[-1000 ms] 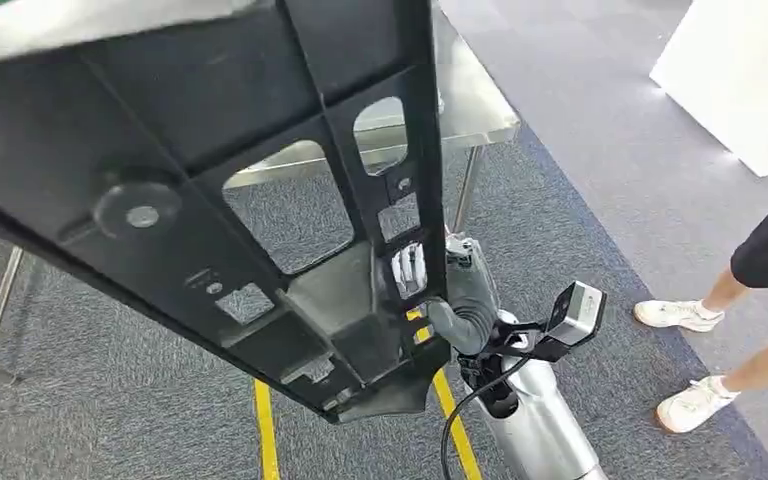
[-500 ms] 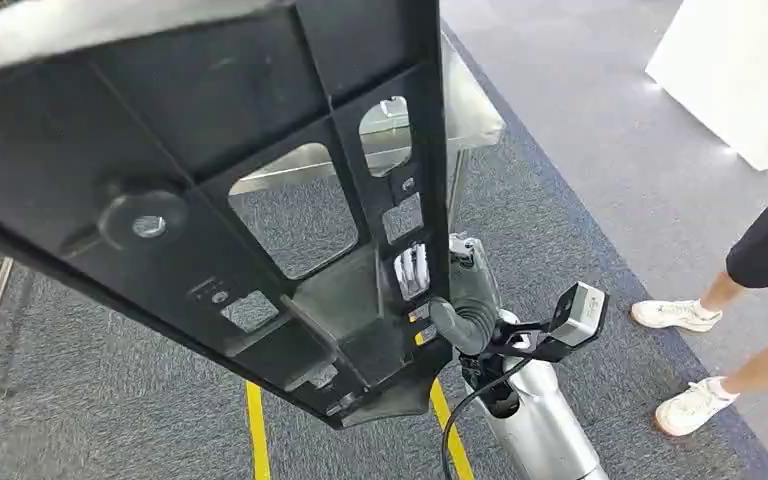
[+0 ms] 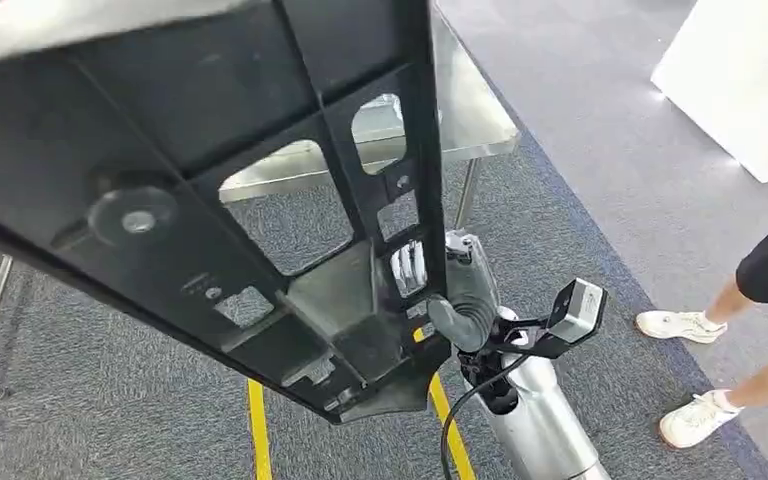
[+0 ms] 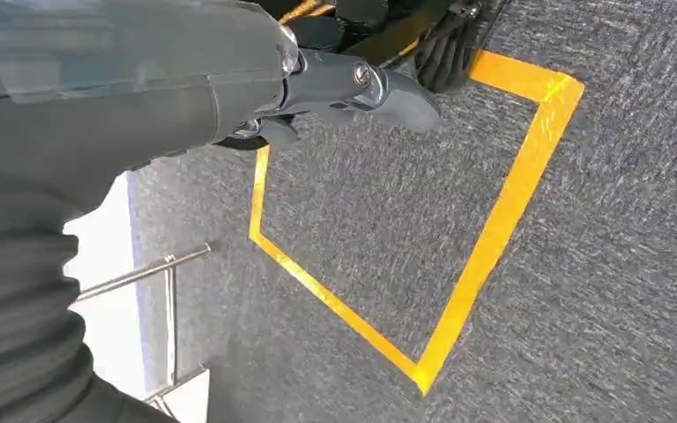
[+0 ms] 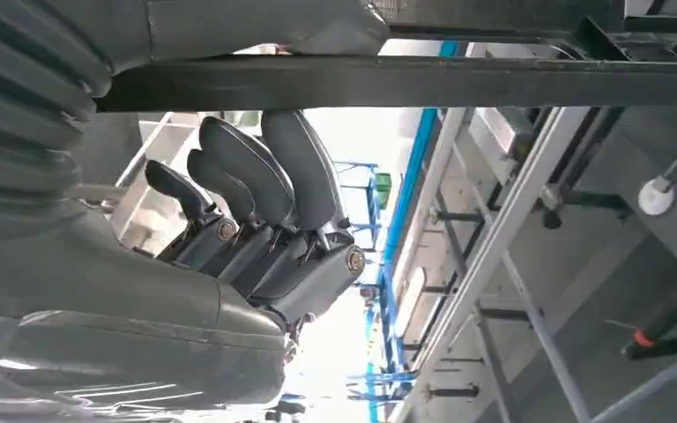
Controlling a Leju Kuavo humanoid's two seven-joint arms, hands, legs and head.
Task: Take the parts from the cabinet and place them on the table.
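Observation:
A large black plastic part with ribs and cut-out openings hangs tilted close in front of the head camera. My right hand grips its lower right edge, the thumb wrapped over the rim and pale fingers showing through an opening. In the right wrist view the fingers curl up against a black bar of the part. My left hand points down at the carpet, thumb stretched out, nothing in it. The steel table stands beyond the part.
A person's legs and white shoes stand at the right on grey carpet. A white block sits at the far right. Yellow tape marks a square on the floor. Table legs come down behind the part.
The whole picture swayed a little one way and back with the part still gripped. The person's legs have shifted slightly to the right and down.

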